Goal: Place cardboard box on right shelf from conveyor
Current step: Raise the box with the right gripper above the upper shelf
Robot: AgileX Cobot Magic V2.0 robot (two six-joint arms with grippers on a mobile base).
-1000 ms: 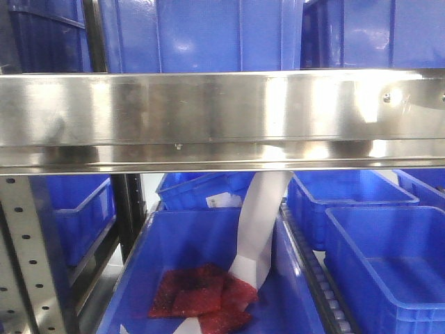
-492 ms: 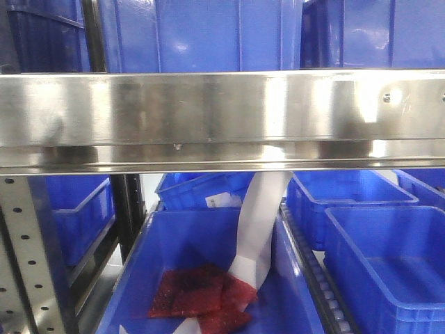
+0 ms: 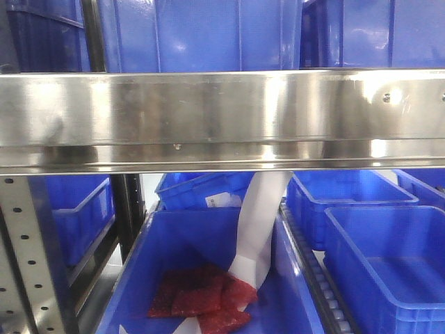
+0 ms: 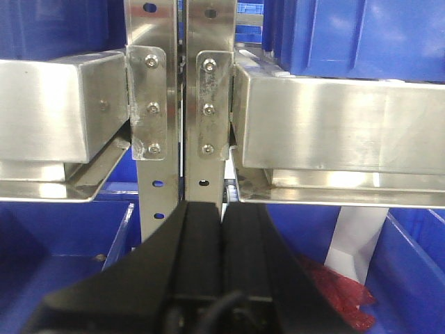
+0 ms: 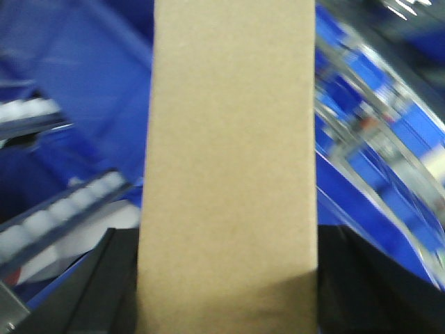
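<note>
**Almost nothing has moved, and the right claw grips the box**

Since a second ago the front view looks almost the same. The shiny shelf beam, the blue bins and the red bags sit where they were.

The right claw is clamped on the box. Its black fingers press on both sides of the box, low down. The box stands up tall between them and fills the middle of the view. Behind it everything is blurry: more blue bins, and a row of white rollers off to the claw's left.

The left claw holds nothing, and its two fingers are pressed together. Just in front of it stand two steel posts with holes and bolts. Shelf beams run off to each side of the posts. Red bags lie lower down, to this claw's right.
</note>
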